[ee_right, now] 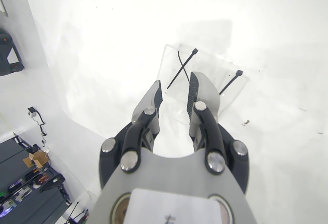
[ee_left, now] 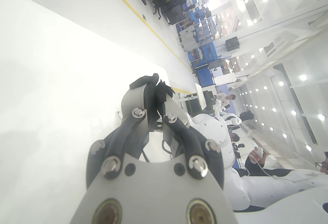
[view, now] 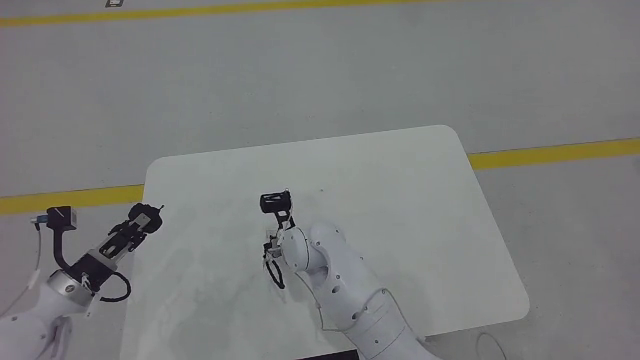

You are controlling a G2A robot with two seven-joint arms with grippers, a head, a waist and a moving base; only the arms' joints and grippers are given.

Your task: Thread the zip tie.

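Spread-fingered, the right gripper [ee_right: 176, 79] hangs over a clear tray [ee_right: 212, 66] on the table [ee_right: 115, 17], crossed zip ties [ee_right: 183, 66] lying just past its fingertips, a third zip tie [ee_right: 232, 81] beside one finger, while the clenched left gripper [ee_left: 156, 81] sits well apart.

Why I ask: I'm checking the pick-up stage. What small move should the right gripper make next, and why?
Probably lower the right gripper toward the crossed zip ties in the clear tray and close on one. Its jaws stand open and empty above them, and the shut left gripper sits at the table edge.
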